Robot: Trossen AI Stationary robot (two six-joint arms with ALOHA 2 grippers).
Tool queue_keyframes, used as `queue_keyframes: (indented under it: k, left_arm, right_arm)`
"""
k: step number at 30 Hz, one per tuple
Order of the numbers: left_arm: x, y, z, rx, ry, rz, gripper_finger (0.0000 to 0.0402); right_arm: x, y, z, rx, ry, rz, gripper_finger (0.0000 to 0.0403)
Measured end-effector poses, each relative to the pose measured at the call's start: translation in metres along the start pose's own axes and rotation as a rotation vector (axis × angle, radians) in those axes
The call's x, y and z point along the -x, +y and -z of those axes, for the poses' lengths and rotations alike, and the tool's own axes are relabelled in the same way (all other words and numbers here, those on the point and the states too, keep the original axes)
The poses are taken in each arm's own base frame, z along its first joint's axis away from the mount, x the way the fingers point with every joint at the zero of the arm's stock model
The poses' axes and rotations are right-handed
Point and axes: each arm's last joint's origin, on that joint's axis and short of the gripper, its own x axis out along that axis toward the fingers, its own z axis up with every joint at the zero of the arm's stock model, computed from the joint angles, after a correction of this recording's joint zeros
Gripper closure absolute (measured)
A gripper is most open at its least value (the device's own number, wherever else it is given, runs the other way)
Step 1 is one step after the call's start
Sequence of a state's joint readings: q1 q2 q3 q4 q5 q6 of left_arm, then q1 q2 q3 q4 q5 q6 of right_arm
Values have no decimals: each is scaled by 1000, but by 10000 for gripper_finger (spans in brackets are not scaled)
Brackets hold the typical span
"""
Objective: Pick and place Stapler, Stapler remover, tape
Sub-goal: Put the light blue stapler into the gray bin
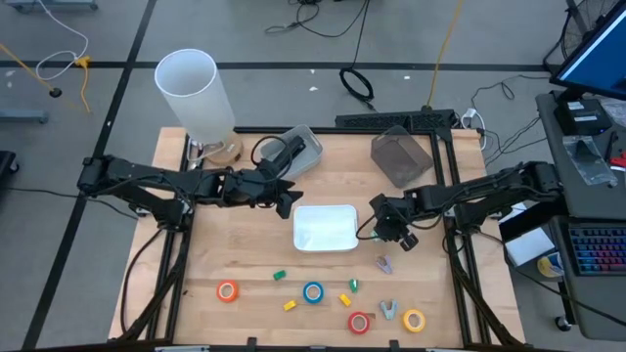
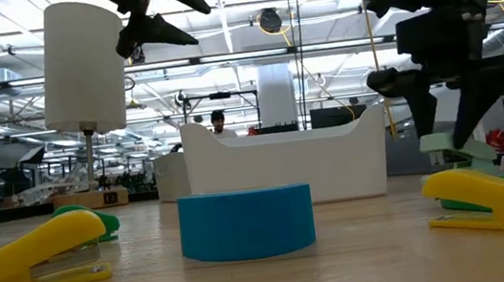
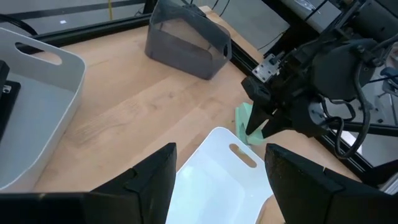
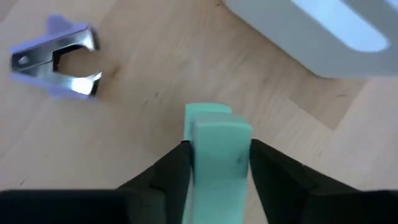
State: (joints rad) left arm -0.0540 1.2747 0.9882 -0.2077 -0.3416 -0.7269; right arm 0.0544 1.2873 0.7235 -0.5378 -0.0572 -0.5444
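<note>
A pale green stapler (image 4: 217, 134) sits right of the white tray (image 1: 325, 227), with my right gripper (image 1: 384, 223) shut on it from above. My left gripper (image 1: 287, 200) hangs open above the table at the tray's far left corner, holding nothing. A lilac stapler remover (image 4: 59, 59) lies flat on the wood nearer the front. Orange (image 1: 227, 290), blue (image 1: 313, 291), red (image 1: 359, 322) and yellow (image 1: 414, 320) tape rolls lie flat along the near edge. My right gripper pinches the pale green stapler by its two long sides (image 4: 198, 146) between its two fingers. The fingers slant steeply down from above and lie across the stapler. I cannot tell whether the stapler still rests on the table.
A grey bin (image 1: 401, 156) and a pale grey tray (image 1: 303, 152) stand at the far edge, beside a tall white cylinder (image 1: 196, 93). Small yellow staplers (image 1: 290, 304) and green ones (image 1: 279, 276) lie among the tape rolls, with a second remover (image 1: 388, 310) near the red roll.
</note>
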Motion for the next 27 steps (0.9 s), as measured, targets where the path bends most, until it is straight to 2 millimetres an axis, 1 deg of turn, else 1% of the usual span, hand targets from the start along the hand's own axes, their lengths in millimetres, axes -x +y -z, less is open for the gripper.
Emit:
queue_keyframes:
  k: [3, 9, 13, 16, 22, 27]
  left_arm:
    - [0, 0, 0, -25, 0, 0, 160]
    - [0, 0, 0, -42, 0, 0, 160]
    - [0, 0, 0, -44, 0, 0, 160]
    - [0, 0, 0, -50, 0, 0, 160]
    - [0, 0, 0, -68, 0, 0, 160]
    - [0, 0, 0, -73, 0, 1, 160]
  right_arm:
    - [1, -1, 0, -26, 10, 29, 292]
    - [5, -2, 1, -114, 11, 76, 292]
    - [13, -3, 0, -181, -1, 135, 292]
    - [23, -6, -4, -231, -42, 177, 292]
    - [53, -15, -17, -378, -176, 230, 292]
    - [79, -22, -22, -503, -260, 338, 292]
